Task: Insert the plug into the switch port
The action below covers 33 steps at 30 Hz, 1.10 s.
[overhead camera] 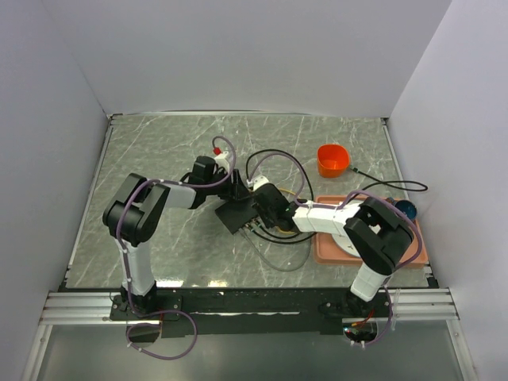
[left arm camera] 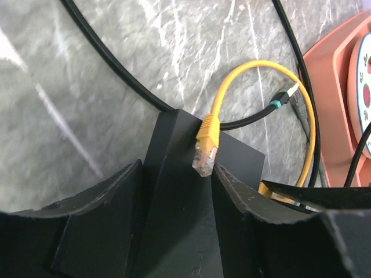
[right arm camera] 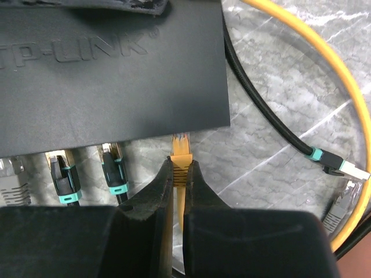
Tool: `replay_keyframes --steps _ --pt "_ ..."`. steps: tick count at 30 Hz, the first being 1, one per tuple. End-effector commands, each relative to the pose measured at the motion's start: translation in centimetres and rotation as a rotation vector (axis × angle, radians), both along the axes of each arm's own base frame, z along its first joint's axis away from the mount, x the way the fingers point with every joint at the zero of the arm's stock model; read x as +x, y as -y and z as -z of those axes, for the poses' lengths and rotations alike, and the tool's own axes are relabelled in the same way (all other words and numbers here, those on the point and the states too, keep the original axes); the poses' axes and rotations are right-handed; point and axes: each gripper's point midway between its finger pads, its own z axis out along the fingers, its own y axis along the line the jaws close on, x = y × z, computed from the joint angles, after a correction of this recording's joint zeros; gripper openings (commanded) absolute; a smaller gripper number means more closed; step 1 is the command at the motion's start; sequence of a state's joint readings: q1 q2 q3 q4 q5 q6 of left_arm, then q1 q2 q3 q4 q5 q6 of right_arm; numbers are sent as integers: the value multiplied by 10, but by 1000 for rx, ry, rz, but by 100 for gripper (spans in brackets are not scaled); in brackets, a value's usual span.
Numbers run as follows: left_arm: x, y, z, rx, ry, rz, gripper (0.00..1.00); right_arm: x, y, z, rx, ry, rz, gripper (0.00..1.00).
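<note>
The switch (overhead camera: 235, 216) is a flat matte-black box at the table's middle. My left gripper (overhead camera: 236, 194) is closing on the switch (left arm camera: 174, 220), which lies between its fingers. My right gripper (right arm camera: 181, 165) is shut on the yellow plug (right arm camera: 180, 152). The plug's tip sits at the socket edge of the switch (right arm camera: 110, 69), at the right end of the row. I cannot tell how far in it is. The yellow cable's other plug (left arm camera: 206, 147) rests on the switch's far edge.
Two black-and-teal plugs (right arm camera: 113, 171) and a grey one (right arm camera: 11, 179) sit in sockets to the left. Black cables (left arm camera: 116, 63) loop over the table. An orange cup (overhead camera: 333, 159) stands at the back right. A salmon tray (overhead camera: 325, 248) lies under the right arm.
</note>
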<state>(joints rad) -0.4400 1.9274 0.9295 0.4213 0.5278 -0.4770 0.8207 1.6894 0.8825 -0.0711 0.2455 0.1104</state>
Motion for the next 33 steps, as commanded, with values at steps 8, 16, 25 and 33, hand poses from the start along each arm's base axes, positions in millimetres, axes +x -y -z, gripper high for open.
replay_keyframes --steps 8,16,25,33 --pt "-75 32 48 35 -216 224 48 48 -35 -55 196 160 35 0" --pt "-98 44 59 34 -257 267 45 70 -42 -75 263 274 76 0" --pt "-116 47 66 14 -291 284 44 91 -46 -93 305 333 93 0" --pt "-123 46 63 5 -292 295 43 94 -51 -100 349 330 67 0"
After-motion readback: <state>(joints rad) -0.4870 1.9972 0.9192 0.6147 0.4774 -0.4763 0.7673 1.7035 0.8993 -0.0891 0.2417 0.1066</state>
